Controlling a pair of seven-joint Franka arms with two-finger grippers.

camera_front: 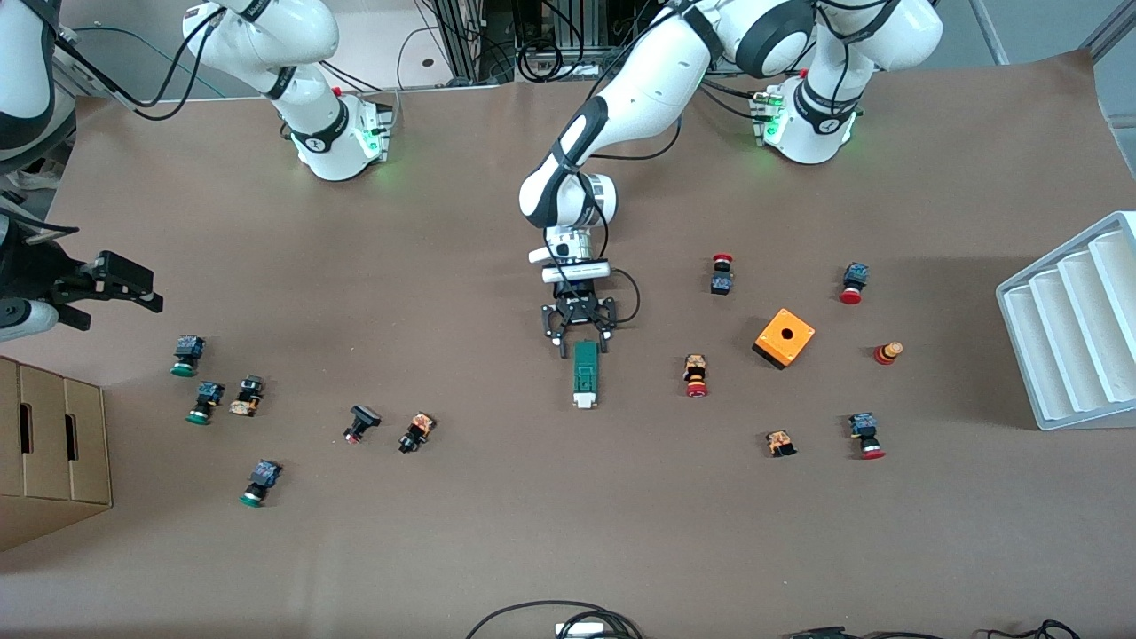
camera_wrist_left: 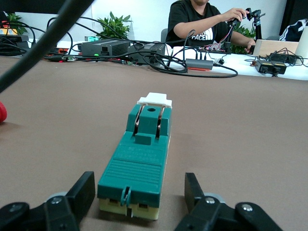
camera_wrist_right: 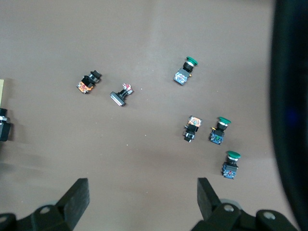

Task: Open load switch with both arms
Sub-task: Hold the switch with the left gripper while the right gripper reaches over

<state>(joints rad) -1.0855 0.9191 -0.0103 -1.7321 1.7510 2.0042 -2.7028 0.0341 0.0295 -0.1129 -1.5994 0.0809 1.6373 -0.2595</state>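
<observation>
Table (camera_front: 497,532) in brown, parts scattered across it. Left arm (camera_front: 621,98) reaches to the middle, its claw (camera_front: 581,344) low at the load switch (camera_front: 584,375), fingers (camera_wrist_left: 82,192) spread either side of the 12 o'clock end, not touching. Right claw (camera_front: 111,282) waits spread, high over the green-capped buttons (camera_wrist_right: 219,130) at the right arm's end. Orange box (camera_front: 784,337) sits at 3 o'clock of the switch, well apart. White tab (camera_wrist_left: 154,99) at the switch's 6 o'clock end.
</observation>
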